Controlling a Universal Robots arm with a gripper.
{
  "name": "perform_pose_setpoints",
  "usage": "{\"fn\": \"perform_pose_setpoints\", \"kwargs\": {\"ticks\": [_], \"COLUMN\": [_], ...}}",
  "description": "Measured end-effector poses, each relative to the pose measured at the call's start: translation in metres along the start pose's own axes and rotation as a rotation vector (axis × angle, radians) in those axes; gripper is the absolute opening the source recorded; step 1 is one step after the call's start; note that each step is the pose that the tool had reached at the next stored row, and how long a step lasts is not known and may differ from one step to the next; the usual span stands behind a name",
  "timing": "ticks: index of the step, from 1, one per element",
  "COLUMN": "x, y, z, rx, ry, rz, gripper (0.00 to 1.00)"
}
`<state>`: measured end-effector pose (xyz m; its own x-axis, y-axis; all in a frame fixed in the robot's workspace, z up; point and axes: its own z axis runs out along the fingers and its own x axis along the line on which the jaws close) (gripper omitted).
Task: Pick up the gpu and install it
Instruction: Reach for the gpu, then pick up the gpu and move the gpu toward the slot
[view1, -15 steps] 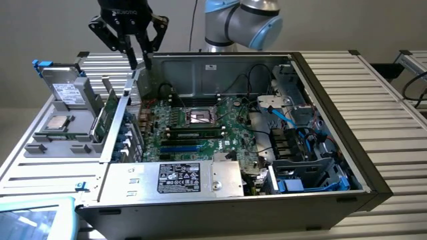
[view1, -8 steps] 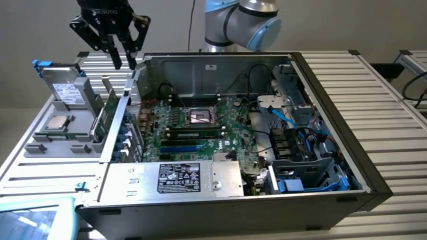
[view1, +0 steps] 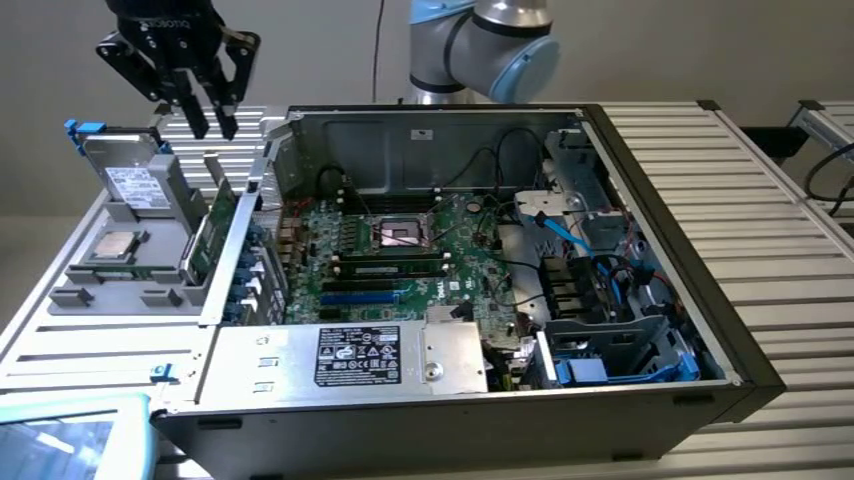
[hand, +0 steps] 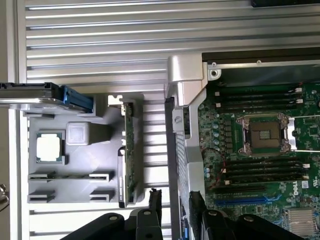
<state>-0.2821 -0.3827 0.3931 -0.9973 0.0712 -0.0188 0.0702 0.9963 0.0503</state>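
At the front, the open case (view1: 467, 420) is seen, its motherboard (view1: 400, 270) exposed. Beside it, the gpu (view1: 211, 235) is stood on edge in the grey holder (view1: 120, 290). Farther back, the gripper (view1: 214, 125) is held aloft near the holder, fingers parted, nothing grasped.

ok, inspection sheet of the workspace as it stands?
surface: slatted metal table, open PC case on it
job's things: gpu standing on edge in grey holder tray; motherboard in the case
clutter: CPU and drive in the same tray
grippers: end effector open, empty, raised over the tray
cables: blue cable inside the case
surroundings: grey wall
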Motion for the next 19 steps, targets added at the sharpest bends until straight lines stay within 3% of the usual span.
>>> {"fn": "perform_pose_setpoints", "kwargs": {"ticks": [13,19], "x": [0.06,0.063], "y": [-0.0004,-0.0006], "z": [0.0012,0.0012], "rx": [-0.0001,0.0], "ry": [0.0,0.0], "rz": [0.0,0.0], "gripper": [0.37,0.37]}}
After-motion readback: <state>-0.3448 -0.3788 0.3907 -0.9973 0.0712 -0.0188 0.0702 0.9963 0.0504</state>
